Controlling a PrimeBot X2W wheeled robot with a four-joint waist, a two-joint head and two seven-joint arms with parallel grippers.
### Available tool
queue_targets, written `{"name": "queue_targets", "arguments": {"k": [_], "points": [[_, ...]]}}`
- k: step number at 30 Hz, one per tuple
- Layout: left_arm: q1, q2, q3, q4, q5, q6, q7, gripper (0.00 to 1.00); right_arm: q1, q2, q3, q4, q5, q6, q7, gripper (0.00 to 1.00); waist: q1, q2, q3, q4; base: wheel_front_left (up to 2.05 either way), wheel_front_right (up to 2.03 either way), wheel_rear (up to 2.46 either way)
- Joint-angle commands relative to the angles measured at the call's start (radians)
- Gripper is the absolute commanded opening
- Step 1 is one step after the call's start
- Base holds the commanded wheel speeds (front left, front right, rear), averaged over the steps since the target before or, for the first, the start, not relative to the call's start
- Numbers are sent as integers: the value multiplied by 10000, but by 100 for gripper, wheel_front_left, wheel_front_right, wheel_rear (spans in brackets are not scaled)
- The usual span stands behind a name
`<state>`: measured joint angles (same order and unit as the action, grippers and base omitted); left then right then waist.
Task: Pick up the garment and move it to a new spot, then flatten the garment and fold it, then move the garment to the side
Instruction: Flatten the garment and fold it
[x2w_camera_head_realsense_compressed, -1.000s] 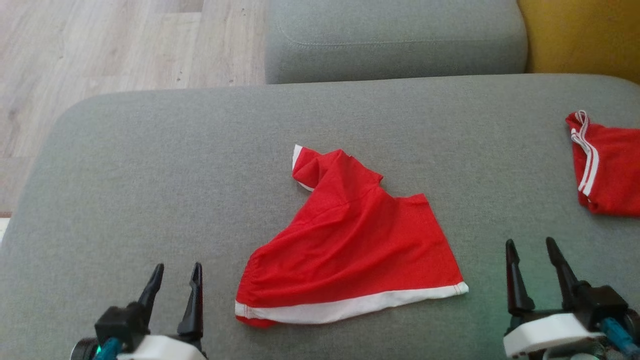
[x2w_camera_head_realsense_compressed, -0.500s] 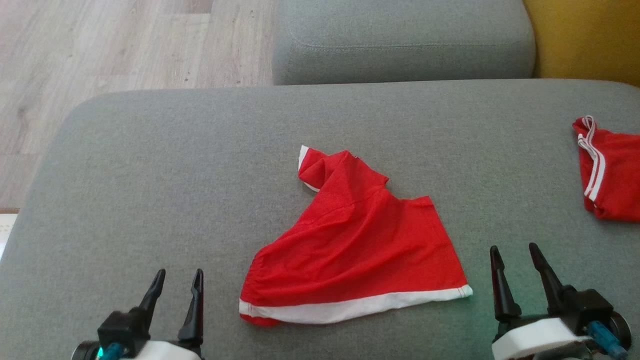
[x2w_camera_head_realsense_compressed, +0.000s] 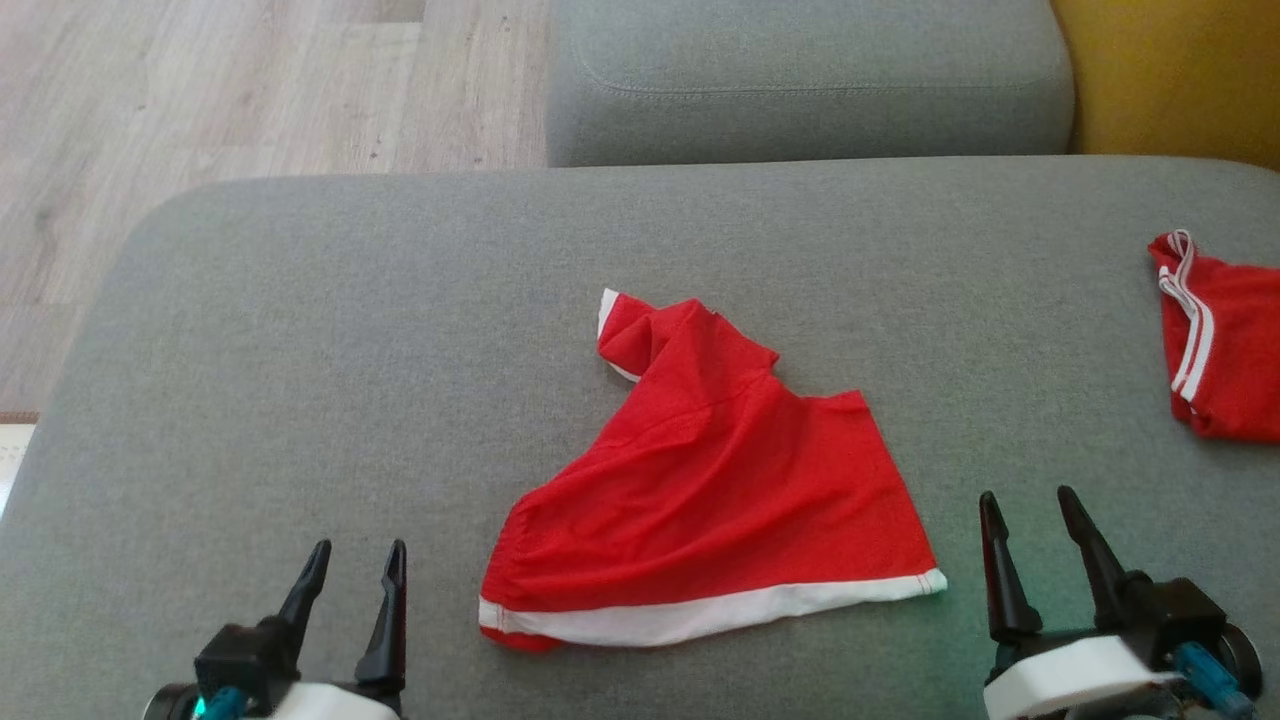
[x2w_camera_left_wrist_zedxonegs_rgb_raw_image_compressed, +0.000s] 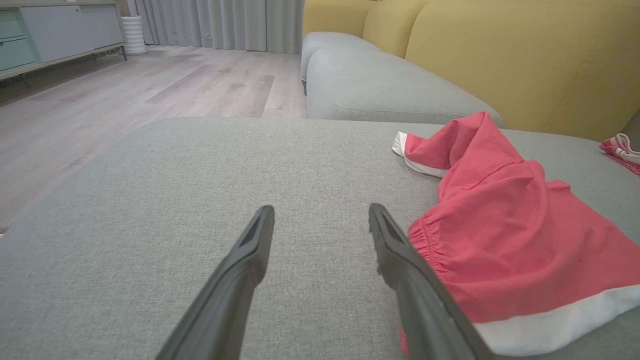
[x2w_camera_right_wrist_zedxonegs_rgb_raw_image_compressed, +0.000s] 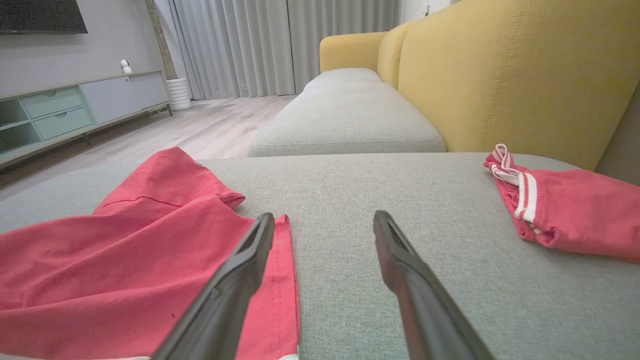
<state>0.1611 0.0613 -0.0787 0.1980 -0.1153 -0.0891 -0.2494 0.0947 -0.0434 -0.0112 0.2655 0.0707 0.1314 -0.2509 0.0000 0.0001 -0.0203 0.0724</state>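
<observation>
- The whole head picture has slid a tiny bit since a second ago. The camera moved, not the things.
- The red shorts (x2w_camera_head_realsense_compressed: 720, 500) have the same bumpy shape as before.
- The right gripper (x2w_camera_head_realsense_compressed: 1027, 494) has come a little closer to the shorts than it was a second ago. In the last half second it has hardly moved.
- The left gripper (x2w_camera_head_realsense_compressed: 359, 545) is in just about the same place as before.
- The shorts lie in the middle of the big grey cushion (x2w_camera_head_realsense_compressed: 300, 350). They are not flat. Their white band runs along the side nearest the cushion's front edge, and one folded part points toward the cushion's back edge.
- The left gripper hangs low over the front left part of the cushion. Its fingers point toward the back edge.
- The right gripper hangs low over the front right part of the cushion and points the same way.
- Both grippers have their fingers spread wide apart. Nothing is between them, and they do not hold the shorts.
- There are two grippers, and each has two dark fingers.
- There are two red clothes: the shorts, and one more red cloth with white stripes (x2w_camera_head_realsense_compressed: 1230, 350) at the cushion's right edge.
- There are two grey cushions. The smaller one (x2w_camera_head_realsense_compressed: 800, 90) sits just behind the big one's back edge.
- One yellow sofa back (x2w_camera_head_realsense_compressed: 1180, 70) stands past the cushion's back right corner.
- The wood floor (x2w_camera_head_realsense_compressed: 250, 90) is past its back left corner.
</observation>
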Motion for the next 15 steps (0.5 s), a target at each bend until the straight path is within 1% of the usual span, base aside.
{"name": "queue_targets", "arguments": {"k": [1,8,12,13,15], "points": [[-335,-16,436,-263,117,-24,-124,100,-281,-68,245,-279,59,-7,-109,100,0,-1,1,4,0,0,0],[-364,-61,485,-238,187,-92,-124,100,-299,-68,230,-269,175,-7,-109,100,0,-1,-7,37,0,0,0],[-385,-77,308,339,129,-116,-87,100,-454,-68,317,-227,574,-7,-109,100,0,-1,-47,12,0,0,0],[-448,-74,240,390,116,-130,77,100,-493,-68,368,-64,587,-7,-36,100,0,-1,-52,16,0,0,0],[-549,20,81,387,76,-184,721,100,-633,-68,560,177,448,-7,480,100,0,-1,-57,26,0,0,0]]}}
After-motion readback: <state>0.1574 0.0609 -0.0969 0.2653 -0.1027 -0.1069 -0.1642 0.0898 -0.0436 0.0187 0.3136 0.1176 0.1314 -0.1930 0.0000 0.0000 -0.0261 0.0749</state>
